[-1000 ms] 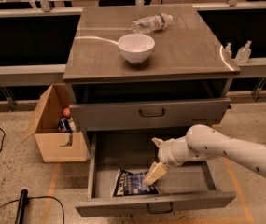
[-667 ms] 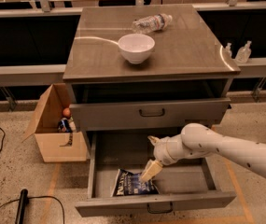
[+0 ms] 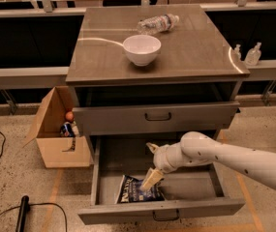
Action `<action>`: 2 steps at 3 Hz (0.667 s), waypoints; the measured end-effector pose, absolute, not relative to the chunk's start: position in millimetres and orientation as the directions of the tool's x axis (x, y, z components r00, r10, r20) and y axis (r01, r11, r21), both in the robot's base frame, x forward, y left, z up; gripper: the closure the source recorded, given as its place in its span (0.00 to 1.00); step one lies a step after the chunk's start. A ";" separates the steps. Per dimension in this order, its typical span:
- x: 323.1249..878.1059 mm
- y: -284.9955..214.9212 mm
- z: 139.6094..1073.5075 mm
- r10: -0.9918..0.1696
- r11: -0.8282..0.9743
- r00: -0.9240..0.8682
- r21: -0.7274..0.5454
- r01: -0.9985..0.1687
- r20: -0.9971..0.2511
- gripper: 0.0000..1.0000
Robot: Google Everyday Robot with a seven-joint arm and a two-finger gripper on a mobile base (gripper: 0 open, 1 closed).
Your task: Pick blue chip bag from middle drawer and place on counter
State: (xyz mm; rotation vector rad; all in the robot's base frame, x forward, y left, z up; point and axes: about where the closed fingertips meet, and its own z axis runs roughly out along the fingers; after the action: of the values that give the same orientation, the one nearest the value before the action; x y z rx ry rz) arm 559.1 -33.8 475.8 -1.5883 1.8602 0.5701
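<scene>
Right now you are at the reach-and-grasp step. The chip bag [image 3: 133,193] lies flat on the floor of the pulled-out drawer [image 3: 161,212], close to its front wall and left of centre, and it has not been lifted.

Your hand [image 3: 152,175] is down inside that drawer, angled onto the bag's upper right edge. It is either touching the foil or just above it, and this view does not settle which. The hand is fully open, and it does not yet have hold of the bag.

My judgement is that the next move is to get a firm pinch on the crinkly foil, which will likely buckle and slip. Then raise the bag out towards you, because the upper drawer [image 3: 157,116] and the tabletop [image 3: 200,52] overhang the back of the opening.

Up there, aim for the bare stretch to the right of the white bowl [image 3: 142,49], well apart from the water bottle [image 3: 158,23].
</scene>
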 end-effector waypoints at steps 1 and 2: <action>559.7 -26.3 458.3 -0.724 0.160 -0.056 -0.089 -0.983 -0.687 0.00; 566.2 -20.5 444.3 -0.735 0.149 -0.034 -0.112 -0.982 -0.677 0.00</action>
State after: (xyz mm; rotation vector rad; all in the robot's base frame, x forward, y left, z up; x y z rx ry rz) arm 566.2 -20.5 444.3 -1.6400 1.8243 0.5246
